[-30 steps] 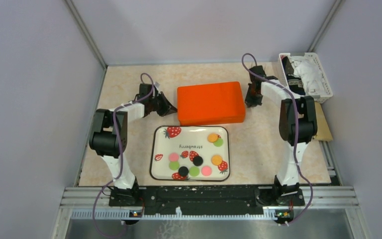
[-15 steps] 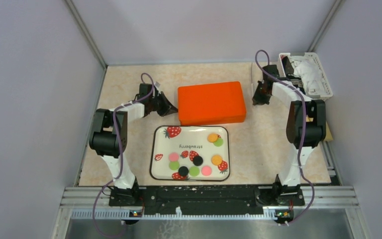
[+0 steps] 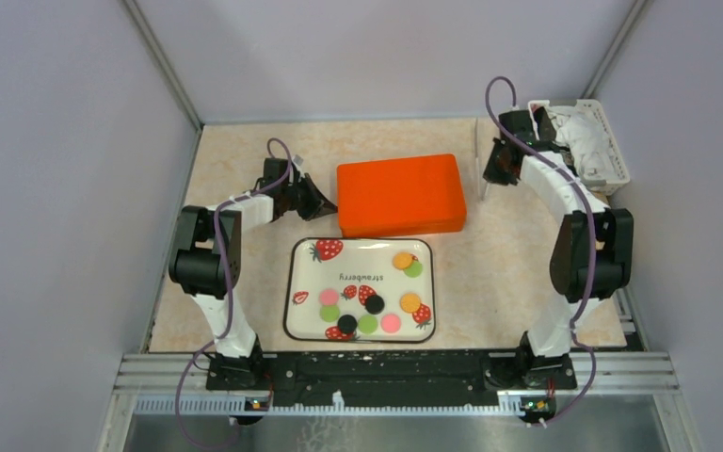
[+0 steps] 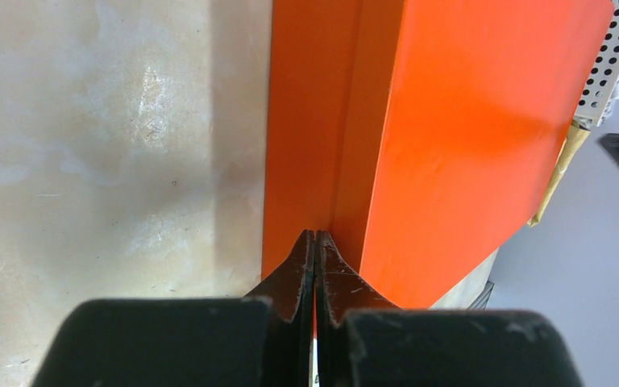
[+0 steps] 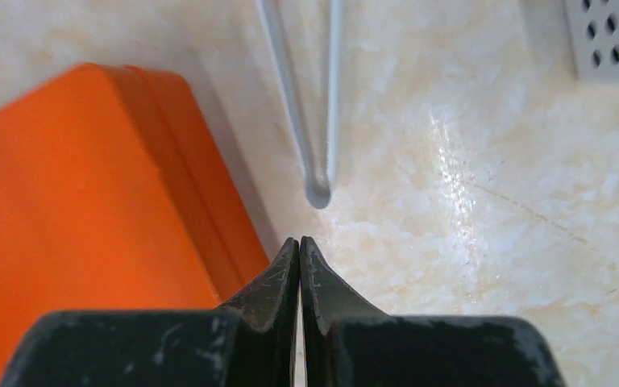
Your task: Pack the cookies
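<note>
Swinging back and rightward since the earlier frames, the right tool (image 3: 501,171) is hanging between the orange box (image 3: 399,194) and the white basket (image 3: 612,165), fingers pressed together. The left tool (image 3: 323,201), fingers likewise together, is touching the box's left side. The cookies (image 3: 375,303) are lying on the strawberry tray (image 3: 358,256), just in front of the box on the surface (image 3: 235,160).

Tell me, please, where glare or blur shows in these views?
Left wrist: a white glare patch on the tabletop; the orange box is sharp, the body of the left gripper soft. Right wrist: glare streaks on the tabletop beyond the right gripper. Top external: even light, faint shadows, no blur.
</note>
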You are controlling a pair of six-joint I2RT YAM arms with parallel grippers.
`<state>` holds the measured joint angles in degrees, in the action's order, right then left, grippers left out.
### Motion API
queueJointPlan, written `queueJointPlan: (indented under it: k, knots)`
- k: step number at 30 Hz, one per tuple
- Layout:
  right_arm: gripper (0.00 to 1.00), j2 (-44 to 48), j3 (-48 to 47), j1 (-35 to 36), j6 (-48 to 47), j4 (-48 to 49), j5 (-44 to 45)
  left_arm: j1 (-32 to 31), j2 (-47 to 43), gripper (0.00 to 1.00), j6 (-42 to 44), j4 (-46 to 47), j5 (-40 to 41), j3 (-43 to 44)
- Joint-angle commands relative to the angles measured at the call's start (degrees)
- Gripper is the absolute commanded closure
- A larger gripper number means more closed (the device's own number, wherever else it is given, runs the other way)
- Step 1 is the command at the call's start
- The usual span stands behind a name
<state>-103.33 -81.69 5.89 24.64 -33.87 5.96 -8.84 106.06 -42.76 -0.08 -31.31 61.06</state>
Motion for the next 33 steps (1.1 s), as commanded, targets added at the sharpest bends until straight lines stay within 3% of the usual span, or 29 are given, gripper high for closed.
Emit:
queueJointPlan:
  k: [1,10,23,33]
  knots:
    - [1.0,6.51,-6.87,5.67,-3.09,-1.01,8.44,-0.45,0.45,1.0,0.04,1.92,-2.13,1.17]
    - [1.0,0.13,-15.79,14.96,-6.02,-5.57,7.57,-0.56,-0.22,1.0,0.1,1.93,-2.12,1.25]
    - [1.0,-4.68,-1.71,14.81,-4.35,-6.28,11.11,-0.8,0.29,1.0,0.29,2.45,-2.53,1.43]
    - [1.0,-2.47,-6.03,14.85,-5.24,-4.73,8.97,-0.83,-0.54,1.0,0.52,2.29,-2.29,1.17]
